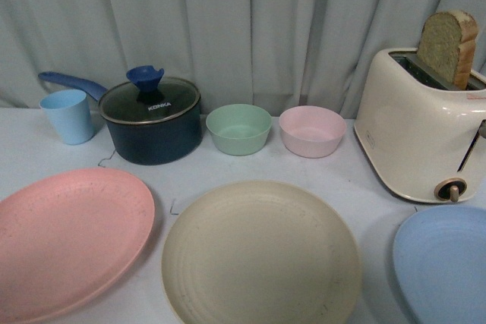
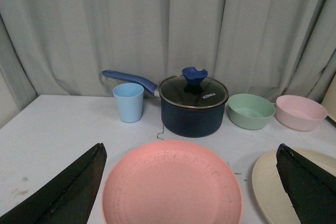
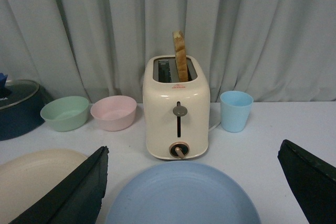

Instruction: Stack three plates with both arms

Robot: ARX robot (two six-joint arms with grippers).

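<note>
While all three sit unstacked and apart on the white table (image 1: 23,149), with the round matte pink plate (image 1: 68,240) left, the ridged beige plate (image 1: 258,252) in the middle and the light blue plate (image 1: 448,263) right, the left fingers (image 2: 73,187) are spread wide, framing the pink one, and the right fingers (image 3: 73,192) are spread wide around the blue.

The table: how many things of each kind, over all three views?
Plates: 3, pink plate, beige plate, blue plate
Bowls: 2, green bowl, pink bowl
Cups: 2, cup by pot, cup by toaster
Pot: 1
Toaster: 1
Bread: 1
Total: 10
</note>
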